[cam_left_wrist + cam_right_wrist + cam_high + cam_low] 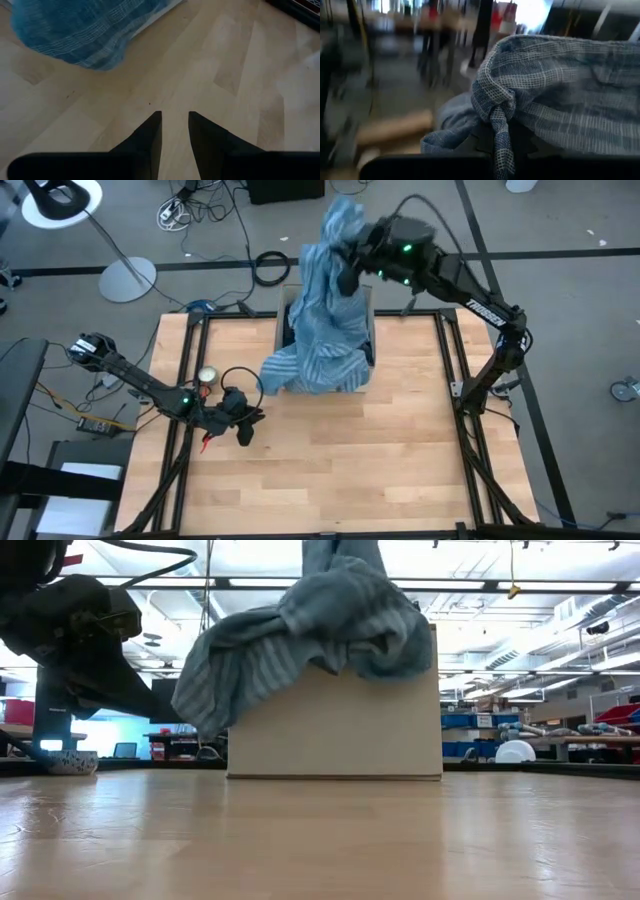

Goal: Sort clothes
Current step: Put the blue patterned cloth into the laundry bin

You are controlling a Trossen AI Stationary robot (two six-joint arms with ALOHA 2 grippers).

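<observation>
1. The high view alone shows dark cloth inside the cardboard box.
2. Right gripper, above the box, is clamped on the blue striped shirt, which drapes over the box.
3. Left gripper, near the box on the table, has its jaws slightly parted and holds nothing.

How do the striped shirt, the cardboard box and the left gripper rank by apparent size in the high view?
1. Striped shirt, held up by the right gripper and nearer the camera, so it looks enlarged.
2. Cardboard box, mostly hidden under the shirt; its rank is unsure.
3. Left gripper.
</observation>
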